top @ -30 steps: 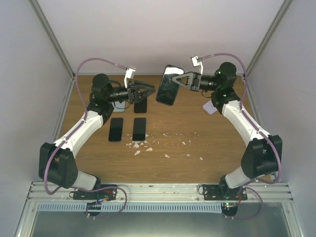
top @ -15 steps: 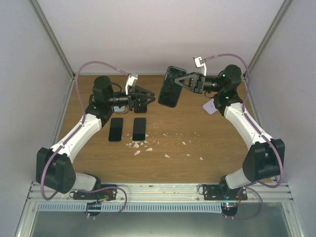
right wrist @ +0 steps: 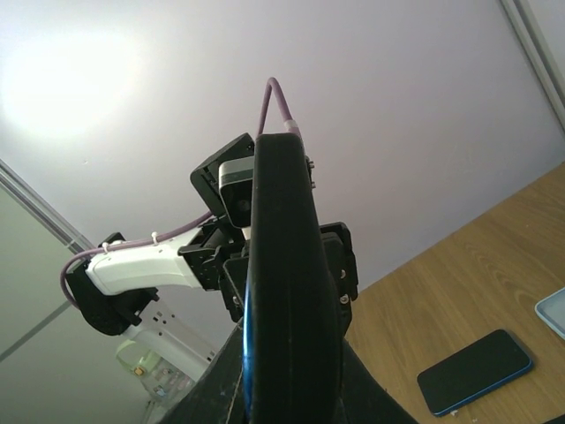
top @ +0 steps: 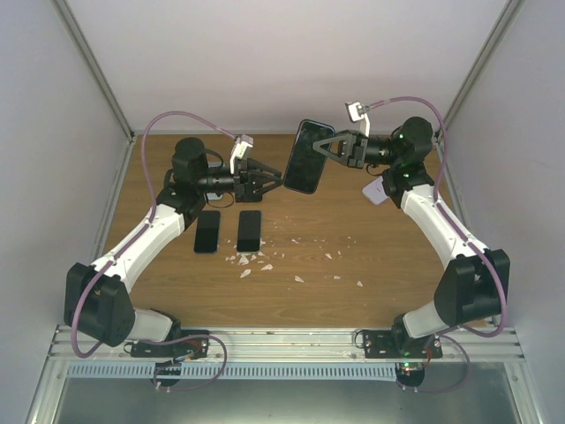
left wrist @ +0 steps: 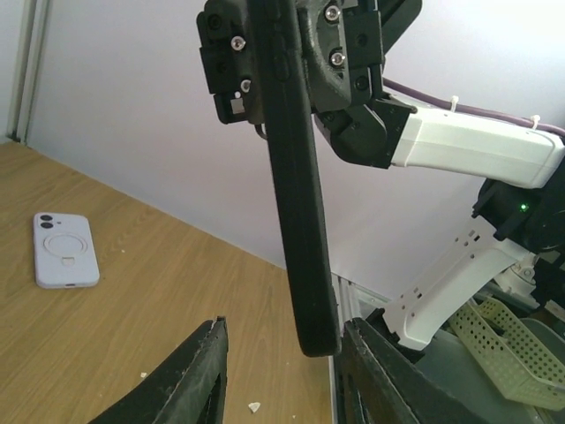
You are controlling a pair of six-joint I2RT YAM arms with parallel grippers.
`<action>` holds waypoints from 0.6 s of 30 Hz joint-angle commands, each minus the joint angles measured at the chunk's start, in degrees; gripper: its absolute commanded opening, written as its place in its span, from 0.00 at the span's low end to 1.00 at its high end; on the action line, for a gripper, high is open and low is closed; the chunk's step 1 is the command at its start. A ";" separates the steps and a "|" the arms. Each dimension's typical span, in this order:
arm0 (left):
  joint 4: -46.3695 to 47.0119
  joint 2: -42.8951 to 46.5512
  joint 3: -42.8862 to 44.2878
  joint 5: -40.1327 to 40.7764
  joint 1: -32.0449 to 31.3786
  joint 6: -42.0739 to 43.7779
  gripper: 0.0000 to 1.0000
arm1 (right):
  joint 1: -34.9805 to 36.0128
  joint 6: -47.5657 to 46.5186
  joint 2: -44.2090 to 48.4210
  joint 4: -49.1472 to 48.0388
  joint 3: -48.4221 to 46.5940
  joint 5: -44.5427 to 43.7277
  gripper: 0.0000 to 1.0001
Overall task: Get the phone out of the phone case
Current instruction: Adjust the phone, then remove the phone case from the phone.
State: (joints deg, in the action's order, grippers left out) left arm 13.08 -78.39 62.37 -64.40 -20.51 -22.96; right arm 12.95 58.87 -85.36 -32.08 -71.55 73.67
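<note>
A: Jaws first. R gripper [top: 321,150]?

B: Pinched tight on the phone [top: 303,157], case still on, held up in the air over the far part of the table [top: 353,274].

A: And L gripper [top: 270,179]?

B: Spread, not gripping. In the left wrist view its fingers [left wrist: 196,380] sit either side of the phone's bottom end. Clear gap on one side; other side's so close I can't tell if it touches.

A: What's changed?

B: A sec ago L was just short of the phone. It's since pushed in, and the tips are now at the lower edge. R has barely shifted.

A: Meaning?

B: Approach looks done, imo. Next is prob. L closing on the case edge to peel it while R holds. Phone's not out yet.

A: Anything in the way?

B: No. Two dark phones [top: 207,231] lie flat under the L arm, and a white case [left wrist: 64,251] is farther off.
</note>
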 commanded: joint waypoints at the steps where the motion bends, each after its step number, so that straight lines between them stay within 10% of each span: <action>1: -0.29 -0.60 0.12 1.67 -0.34 1.75 0.36 | -0.06 1.17 2.14 -4.03 -0.17 0.24 0.01; 18: 7.71 -0.53 -2.43 -3.65 -0.48 -3.78 0.40 | 0.23 0.05 1.82 -2.97 -0.17 0.13 0.00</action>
State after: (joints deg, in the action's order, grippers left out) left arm 14.46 -78.91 61.01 -65.34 -20.56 -24.01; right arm 12.95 59.40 -85.36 -33.47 -71.55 74.24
